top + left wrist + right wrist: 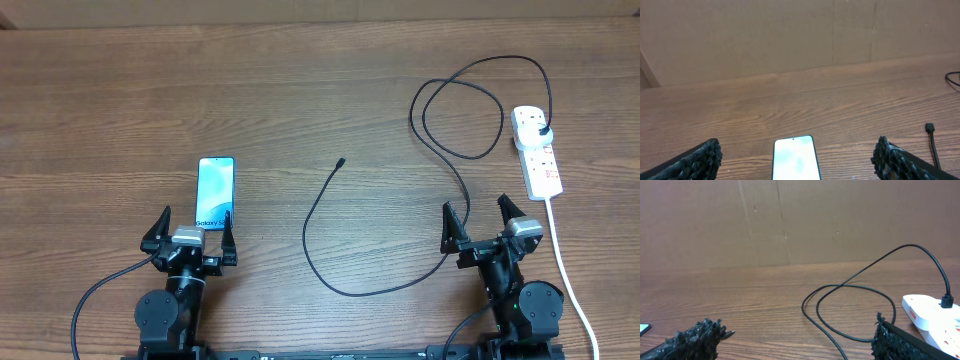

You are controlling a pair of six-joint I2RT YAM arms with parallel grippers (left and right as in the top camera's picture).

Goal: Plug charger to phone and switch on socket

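Note:
The phone (pixel 215 192) lies flat on the wooden table at the left, its light blue screen up; it also shows in the left wrist view (pixel 795 159). My left gripper (pixel 190 235) is open just in front of it, the phone between the fingers' line (pixel 797 165). The charger's black cable (pixel 330 240) loops across the middle; its connector tip (pixel 341 161) lies free, and its plug (pixel 541 131) sits in the white socket (pixel 538 152). My right gripper (pixel 480 225) is open and empty (pixel 797 340), with the cable (pixel 850 305) ahead and the socket (pixel 932 312) to its right.
The socket's thick white cord (pixel 570 280) runs down the right side past the right arm. A brown cardboard wall (pixel 800 220) stands behind the table.

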